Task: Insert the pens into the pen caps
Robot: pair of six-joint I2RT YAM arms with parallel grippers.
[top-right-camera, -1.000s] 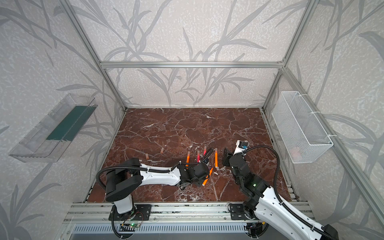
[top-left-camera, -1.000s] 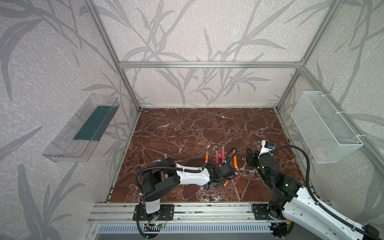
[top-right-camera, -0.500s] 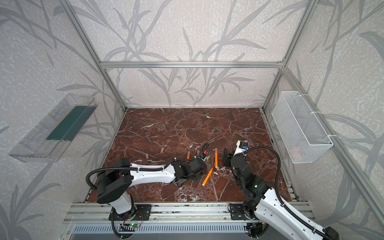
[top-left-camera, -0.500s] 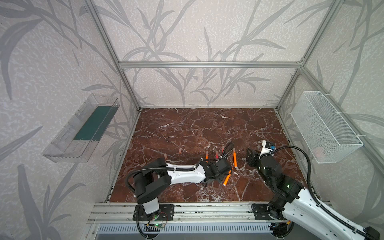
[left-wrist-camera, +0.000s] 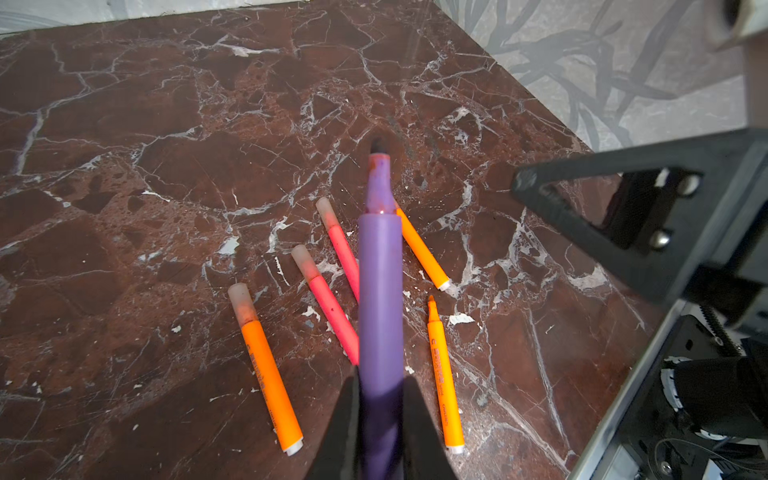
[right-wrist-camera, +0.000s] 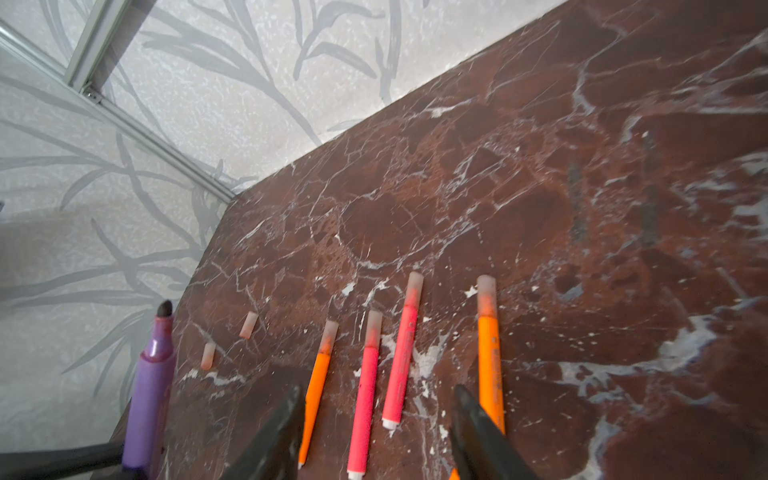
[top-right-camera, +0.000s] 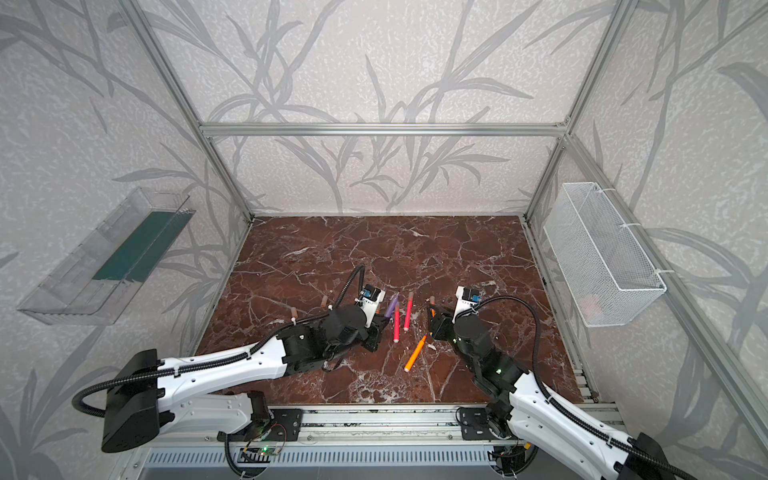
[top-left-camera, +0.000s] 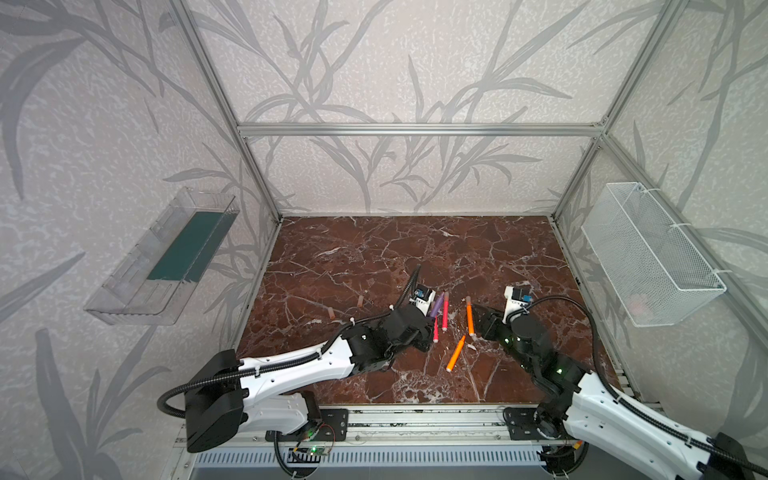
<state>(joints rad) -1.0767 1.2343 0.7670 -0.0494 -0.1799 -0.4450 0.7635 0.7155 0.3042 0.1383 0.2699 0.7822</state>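
— What do your left jaws hold?
— The purple pen (left-wrist-camera: 380,291), clamped tight by its barrel. Its bare dark tip points away from me, above the others.
— And the right?
— My right jaws stand partly apart and empty, over the row on the surface (right-wrist-camera: 540,187).
— Which row?
— Two pink pens (right-wrist-camera: 365,390) and two orange pens (right-wrist-camera: 489,357), all capped. An uncapped orange pen (top-left-camera: 455,353) lies nearer the front edge.
— Any caps left?
— Two loose caps (top-left-camera: 360,301), off to the left.

Lab test cell: aluminium frame (top-left-camera: 415,129), papered walls (top-left-camera: 374,62), marble-look tabletop (top-left-camera: 374,249).
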